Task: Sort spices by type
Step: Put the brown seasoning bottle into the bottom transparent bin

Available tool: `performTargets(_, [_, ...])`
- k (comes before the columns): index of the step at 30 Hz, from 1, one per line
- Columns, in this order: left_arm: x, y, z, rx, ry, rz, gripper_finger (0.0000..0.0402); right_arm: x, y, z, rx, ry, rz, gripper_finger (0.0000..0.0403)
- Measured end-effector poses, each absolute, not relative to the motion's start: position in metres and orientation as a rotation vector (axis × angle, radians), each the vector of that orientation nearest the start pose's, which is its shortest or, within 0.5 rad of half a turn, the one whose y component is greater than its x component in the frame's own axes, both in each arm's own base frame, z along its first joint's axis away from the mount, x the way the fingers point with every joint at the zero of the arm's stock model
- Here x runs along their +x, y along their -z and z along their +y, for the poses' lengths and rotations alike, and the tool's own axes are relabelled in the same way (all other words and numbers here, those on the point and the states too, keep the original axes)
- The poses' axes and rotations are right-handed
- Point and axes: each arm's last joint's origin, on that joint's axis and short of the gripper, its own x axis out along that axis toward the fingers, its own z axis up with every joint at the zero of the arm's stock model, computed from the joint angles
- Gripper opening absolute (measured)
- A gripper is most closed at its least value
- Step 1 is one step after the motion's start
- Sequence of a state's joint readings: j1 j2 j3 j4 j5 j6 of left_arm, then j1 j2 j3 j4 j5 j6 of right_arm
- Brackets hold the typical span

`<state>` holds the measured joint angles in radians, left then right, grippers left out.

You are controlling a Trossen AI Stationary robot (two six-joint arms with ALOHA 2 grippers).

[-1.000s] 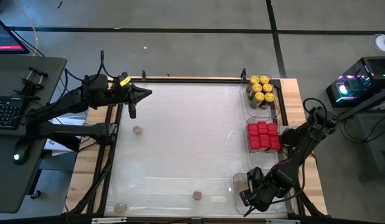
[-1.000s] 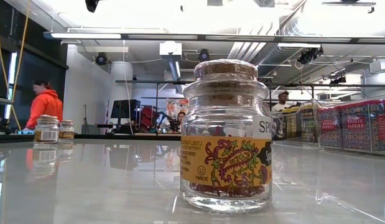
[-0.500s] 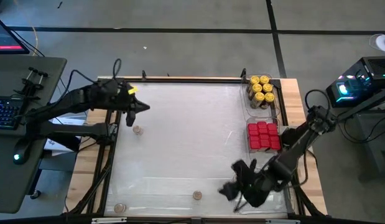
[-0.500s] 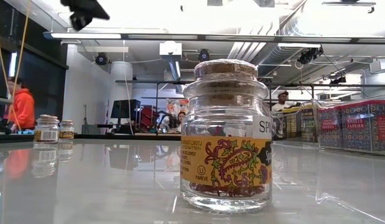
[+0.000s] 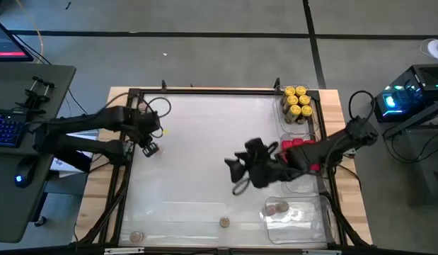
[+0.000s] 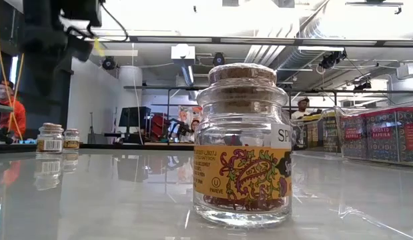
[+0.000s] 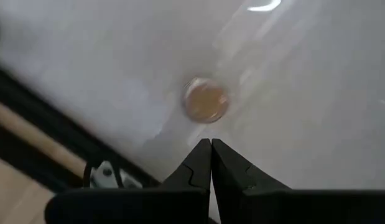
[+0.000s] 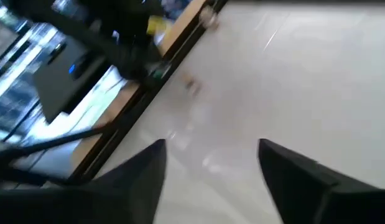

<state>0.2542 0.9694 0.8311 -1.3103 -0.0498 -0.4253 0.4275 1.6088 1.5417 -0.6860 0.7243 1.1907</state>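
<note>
The left hand [image 5: 148, 147] hangs over the left side of the table [image 5: 204, 142] with its fingers [image 7: 201, 163] pressed together, holding nothing. A small jar [image 7: 206, 100] with a brownish top stands just beyond its tips. The right hand [image 5: 236, 173] is over the middle of the table, fingers [image 8: 142, 171] spread wide and empty. To its right are the red tins [image 5: 298, 144] and, farther back, the jars with yellow lids [image 5: 297, 100].

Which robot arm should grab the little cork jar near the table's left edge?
Probably left: the left gripper hangs right above the small cork-topped glass jar, fingers shut. The open right gripper is mid-table, far away.
</note>
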Motion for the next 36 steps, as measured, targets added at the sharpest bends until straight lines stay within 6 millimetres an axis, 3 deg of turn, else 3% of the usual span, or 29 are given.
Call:
performTargets(2, [0.128,-0.242,0.034,-0.501,-0.597,1.383,0.0000,0.325,-0.349,0.117,0.679,0.639,0.352,0.0175])
performTargets(5, [0.130,-0.235,0.035,-0.511,-0.624,1.310,0.0000,0.328,-0.350,0.105,0.613,0.699,0.314,0.0050])
performTargets(7, [0.133,-0.234,0.035,-0.536,-0.626,1.266,0.0000,0.330,-0.351,0.098,0.569,0.736,0.288,0.0019])
performTargets(14, [0.141,-0.227,0.037,-0.559,-0.647,1.299,0.0000,0.337,-0.357,0.085,0.535,0.797,0.190,0.0005])
performTargets(36, [0.169,-0.195,0.045,-0.471,-0.648,1.512,0.0000,0.338,-0.357,0.086,0.524,0.786,0.196,0.0001])
